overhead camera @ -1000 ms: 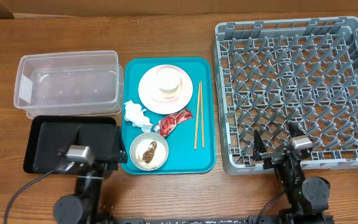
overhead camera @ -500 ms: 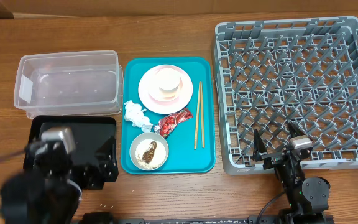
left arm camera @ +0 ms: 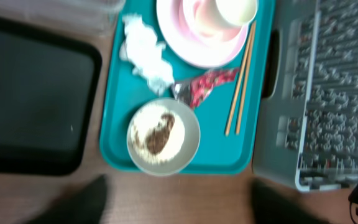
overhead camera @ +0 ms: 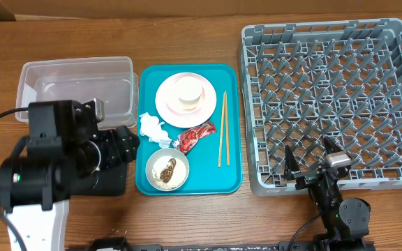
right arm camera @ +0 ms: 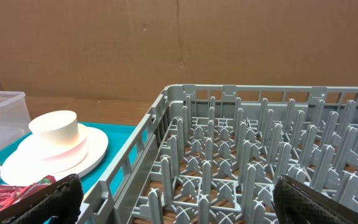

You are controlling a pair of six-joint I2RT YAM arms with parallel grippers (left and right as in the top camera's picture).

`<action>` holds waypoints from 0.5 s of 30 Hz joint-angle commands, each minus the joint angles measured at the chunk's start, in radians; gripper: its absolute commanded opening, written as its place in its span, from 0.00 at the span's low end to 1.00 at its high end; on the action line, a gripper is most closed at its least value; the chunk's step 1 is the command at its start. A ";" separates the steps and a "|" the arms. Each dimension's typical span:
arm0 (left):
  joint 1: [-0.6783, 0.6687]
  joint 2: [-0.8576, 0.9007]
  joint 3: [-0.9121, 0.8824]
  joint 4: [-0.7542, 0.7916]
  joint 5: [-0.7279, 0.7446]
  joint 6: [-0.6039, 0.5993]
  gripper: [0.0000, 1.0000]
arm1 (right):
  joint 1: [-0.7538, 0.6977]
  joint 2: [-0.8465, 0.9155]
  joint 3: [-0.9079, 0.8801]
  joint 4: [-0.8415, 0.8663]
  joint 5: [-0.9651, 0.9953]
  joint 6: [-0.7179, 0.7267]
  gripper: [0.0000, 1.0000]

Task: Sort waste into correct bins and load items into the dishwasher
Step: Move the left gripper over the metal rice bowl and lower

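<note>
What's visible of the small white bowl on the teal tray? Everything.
The small white bowl is round, smooth and plain. It stands upright at the near-left corner of the teal tray. It holds whitish grains with brown scraps heaped in the middle. The red wrapper lies with its silver end right by the bowl's far rim; whether they touch cannot be told. Nothing grips the bowl.

Table (overhead camera: 187, 28): wood, mid-brown, with the grain running left to right; it fills the overhead view from edge to edge.
Backdrop: plain brown cardboard panel (right arm camera: 260, 43) standing upright behind the table's far edge, with one vertical seam and a few small dark marks.
Light: even and soft.
</note>
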 commanded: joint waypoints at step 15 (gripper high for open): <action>-0.336 0.111 -0.069 0.010 -0.229 -0.195 0.04 | 0.005 -0.012 -0.011 0.005 0.002 0.003 1.00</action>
